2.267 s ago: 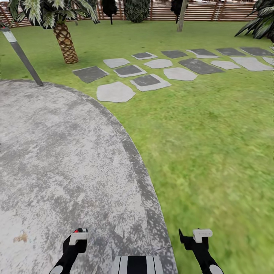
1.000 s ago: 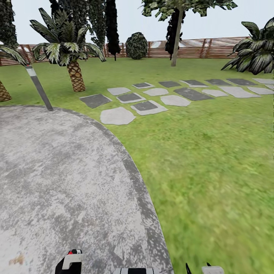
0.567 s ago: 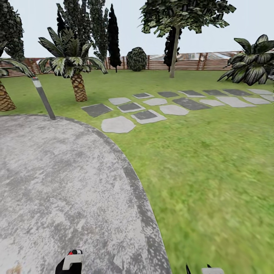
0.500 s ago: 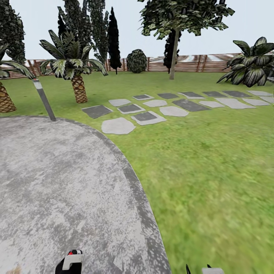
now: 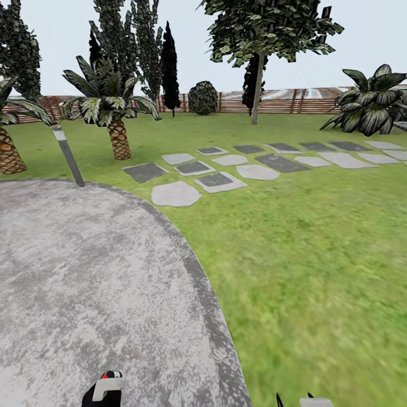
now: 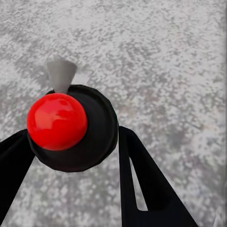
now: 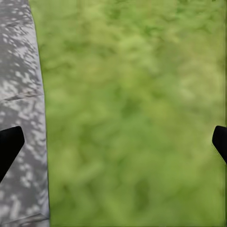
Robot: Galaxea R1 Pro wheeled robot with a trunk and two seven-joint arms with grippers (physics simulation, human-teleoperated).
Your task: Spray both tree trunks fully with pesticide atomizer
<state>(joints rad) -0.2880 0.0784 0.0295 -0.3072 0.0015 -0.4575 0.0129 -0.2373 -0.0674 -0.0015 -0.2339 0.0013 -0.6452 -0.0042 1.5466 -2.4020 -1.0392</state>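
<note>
Grey speckled paving, the floor, lay under our left arm, its curved edge meeting the lawn of the garden. In the left wrist view our left end effector was pinching the pesticide atomizer, black fingers pressed to either side of the dark bottle, its red top facing the camera and the pale trigger pointing away. We judged it was carried low and upright so the nozzle would be ready once a trunk came within reach. In the head view its red top and pale trigger peeked up at the bottom edge.

Our right end effector was spread wide and held nothing, its tips hanging over the grass just beside the paving edge.

Beyond the stepping stones, a tall tree with a pale tree trunk stood before the slatted fence. Near the paving edge stood a leaning grey post and a short palm.

Against the earlier frames, the head had tilted up: the fence, sky and tree canopy, once cut off, had come into view, and both arms had slipped lower in the picture. Spraying had not begun; we judged we were scanning for a trunk.
</note>
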